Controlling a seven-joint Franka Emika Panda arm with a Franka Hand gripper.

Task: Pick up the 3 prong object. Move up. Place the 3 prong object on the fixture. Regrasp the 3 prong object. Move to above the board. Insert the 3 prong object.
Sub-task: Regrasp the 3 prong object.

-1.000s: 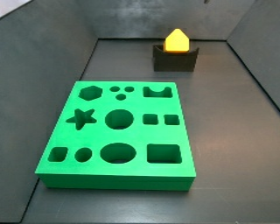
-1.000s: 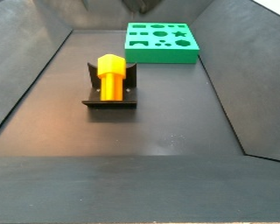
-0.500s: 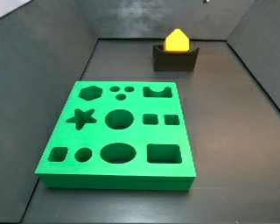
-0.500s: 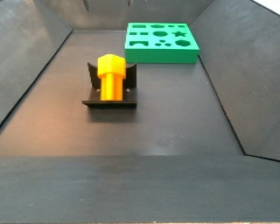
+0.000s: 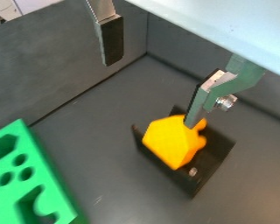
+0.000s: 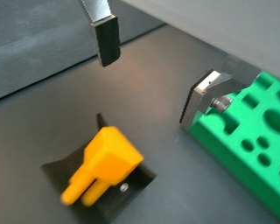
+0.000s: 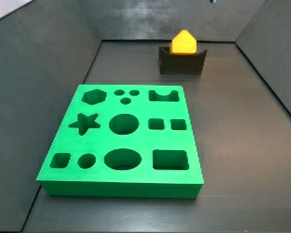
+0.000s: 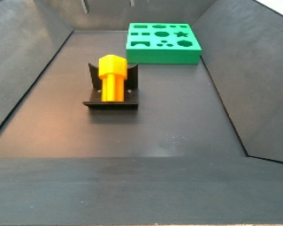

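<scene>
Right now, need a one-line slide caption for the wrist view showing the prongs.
Open gripper hovers above the 3 prong object resting in the fixture, beside the board.

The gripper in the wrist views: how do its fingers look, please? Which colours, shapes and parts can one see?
The gripper, above the floor, has two flat silver plate fingers. One finger ends in a dark rectangular pad. On the other finger the silver plate is bent at its top and carries a small silver bolt. No cables or markings are visible. In both side views the gripper is hardly visible.
</scene>
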